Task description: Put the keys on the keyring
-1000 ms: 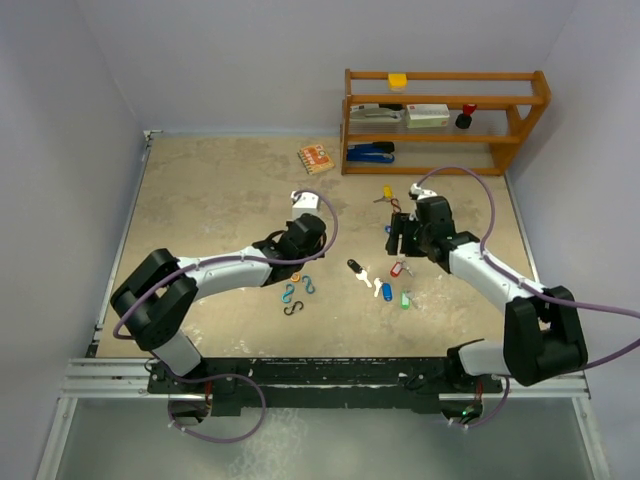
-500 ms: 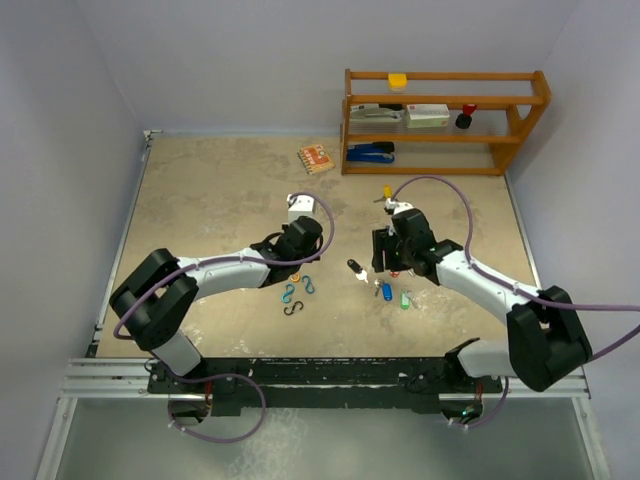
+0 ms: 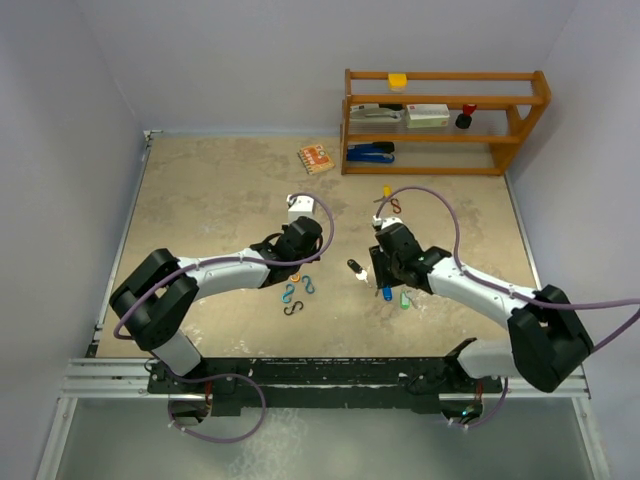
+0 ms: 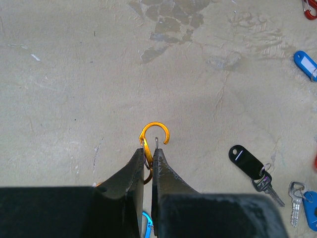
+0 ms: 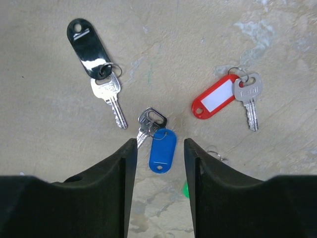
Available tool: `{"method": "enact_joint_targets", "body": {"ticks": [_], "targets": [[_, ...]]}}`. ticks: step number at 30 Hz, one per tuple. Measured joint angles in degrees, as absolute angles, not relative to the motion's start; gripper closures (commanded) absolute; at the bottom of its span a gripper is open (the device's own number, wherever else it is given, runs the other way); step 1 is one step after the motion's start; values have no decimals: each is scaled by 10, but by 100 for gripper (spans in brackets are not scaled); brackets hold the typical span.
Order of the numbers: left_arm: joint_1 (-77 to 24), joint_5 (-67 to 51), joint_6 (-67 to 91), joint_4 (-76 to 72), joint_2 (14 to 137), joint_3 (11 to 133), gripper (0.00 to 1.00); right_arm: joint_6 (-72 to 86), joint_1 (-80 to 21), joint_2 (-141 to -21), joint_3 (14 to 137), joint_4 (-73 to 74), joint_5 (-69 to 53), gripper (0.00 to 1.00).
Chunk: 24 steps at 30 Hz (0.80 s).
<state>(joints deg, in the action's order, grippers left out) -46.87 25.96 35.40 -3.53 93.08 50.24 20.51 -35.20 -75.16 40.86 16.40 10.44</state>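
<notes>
Closest to the bases, got a few loose S-clips (image 3: 291, 308) lying on the table (image 3: 200, 200), just on the near side of the left gripper (image 4: 148, 148). Looks squeezed fully shut on an orange clip (image 4: 154, 138), open hook end poking out past the fingertips, low over the tabletop; can't tell if touching. Off to the right and about level, right gripper (image 5: 159, 144) aimed down with jaws roughly half apart, gripping nothing, straddling the blue-tagged key (image 5: 162, 148), tag sitting right in the gap and clear of both fingers as far as can be seen. In the wrist view, black-tagged key (image 5: 89, 47) to its left and red-tagged key (image 5: 214, 101) to its right, all flat on the table and apart from each other; green-tagged key (image 3: 405, 299) just beside the blue one. Farther back, yellow-tagged key (image 3: 387, 191) past the right gripper, well apart from that bunch. Way at the far wall, wooden shelf (image 3: 445, 120) plus a small orange box (image 3: 316, 157) near it.
</notes>
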Motion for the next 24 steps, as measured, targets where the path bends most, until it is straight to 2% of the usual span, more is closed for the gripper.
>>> {"method": "enact_joint_targets", "body": {"ticks": [3, 24], "targets": [[-469, 260, 354, -36, 931, 502, 100, 205, -366, -767, 409, 171, 120, 59], [-462, 259, 354, -38, 931, 497, 100, 195, -402, -832, 433, 175, 177, 63]]}}
